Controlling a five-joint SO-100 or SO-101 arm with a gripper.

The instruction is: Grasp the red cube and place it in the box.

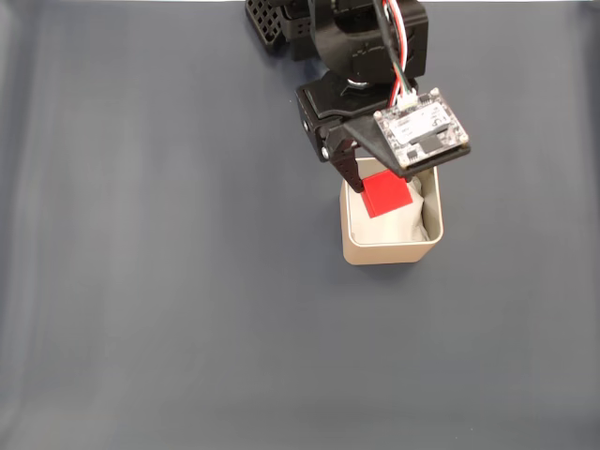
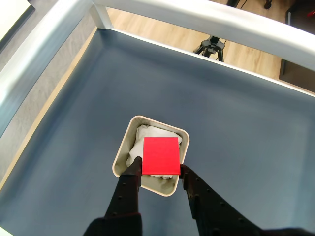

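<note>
On the left of the fixed view, plain dark blue table [image 1: 141,281], nothing on it. Further right, near the top, the black arm [image 1: 361,47] reaching down, with a small white circuit board [image 1: 422,128] on its wrist. Just under that, the gripper [image 1: 375,192] pinching the red cube [image 1: 386,194], one black finger [image 1: 350,173] pressed on the cube's left side. Right below, the box [image 1: 389,251], beige, open on top, white paper [image 1: 417,220] inside.

In the wrist view, left to right: a pale rail [image 2: 44,39] along the table edge, then the left finger [image 2: 132,172] touching the cube [image 2: 161,156], then the right finger [image 2: 189,179] touching its other side. Cube squeezed between them, hanging over the near half of the box [image 2: 120,164], paper [image 2: 152,133] peeking out behind.

Next step, probably: letting go. Best done slowly. Good to nudge forward a little first, so the cube sits over the middle and misses the near wall. Then lower a bit, spread the claw gently, lift straight up. No bumping the thin walls, or the box may slide.
</note>
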